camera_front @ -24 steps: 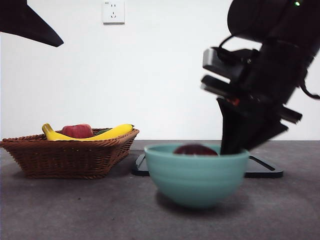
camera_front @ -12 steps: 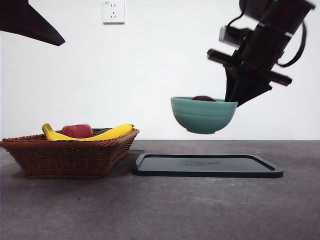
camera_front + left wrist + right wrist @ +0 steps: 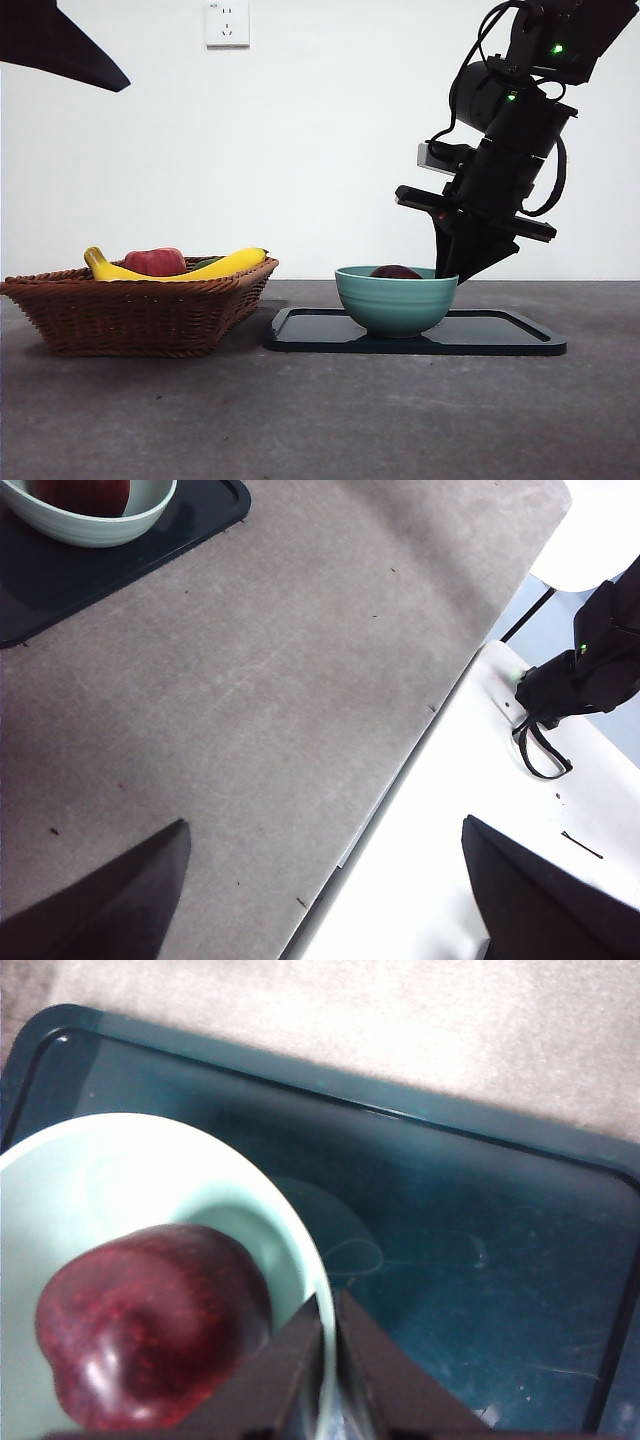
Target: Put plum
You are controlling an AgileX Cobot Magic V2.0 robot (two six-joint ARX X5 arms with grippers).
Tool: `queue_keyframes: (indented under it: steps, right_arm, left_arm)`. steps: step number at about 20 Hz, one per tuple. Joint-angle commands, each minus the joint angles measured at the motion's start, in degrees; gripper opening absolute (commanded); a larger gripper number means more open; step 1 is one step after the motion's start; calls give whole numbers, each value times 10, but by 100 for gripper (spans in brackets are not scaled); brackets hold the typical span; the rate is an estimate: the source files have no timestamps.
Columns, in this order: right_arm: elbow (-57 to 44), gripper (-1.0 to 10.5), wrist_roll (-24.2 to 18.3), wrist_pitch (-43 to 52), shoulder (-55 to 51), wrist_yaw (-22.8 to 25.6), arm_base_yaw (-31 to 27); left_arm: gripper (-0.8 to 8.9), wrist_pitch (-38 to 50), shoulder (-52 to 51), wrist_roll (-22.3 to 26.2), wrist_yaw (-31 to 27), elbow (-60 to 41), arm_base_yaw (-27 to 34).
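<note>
Front view, near to far. Bare grey matte tabletop (image 3: 330, 420) in the foreground, lightly speckled.

At 9 o'clock of centre: woven brown wicker basket (image 3: 140, 305), shallow, flared sides. It holds a yellow banana (image 3: 215, 266) curved across the rim line and a red-pink apple-like fruit (image 3: 155, 261).

Right of centre: flat dark rectangular tray (image 3: 500, 335), glossy, raised lip, rounded corners. Teal bowl (image 3: 397, 300) sits on its left part; smooth glazed, round, faint horizontal ridges.

The plum (image 3: 396, 271) lies inside the bowl, only its dark maroon top showing above the rim. In the right wrist view the plum (image 3: 150, 1325) is round, deep red-purple, finely mottled skin, resting against the pale inner wall.

Right gripper (image 3: 452, 277) comes down from 1 o'clock, black angular jaws pinching the bowl's rim at its 3 o'clock side. Right wrist view confirms: right gripper (image 3: 328, 1335) narrow, one jaw inside the wall, one outside.

Left gripper (image 3: 325, 905): jaws spread wide, holding nothing, over bare table near its edge; bowl and tray at far corner of its view.

White wall behind with a socket (image 3: 227, 22) at 11 o'clock.
</note>
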Motion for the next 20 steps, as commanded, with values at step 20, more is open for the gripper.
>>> queue_keyframes:
  steps: [20]
  right_arm:
    - [-51,245,-63,-255,-504,-36,0]
  left_arm:
    - [433,9,3,1,2,7,-3]
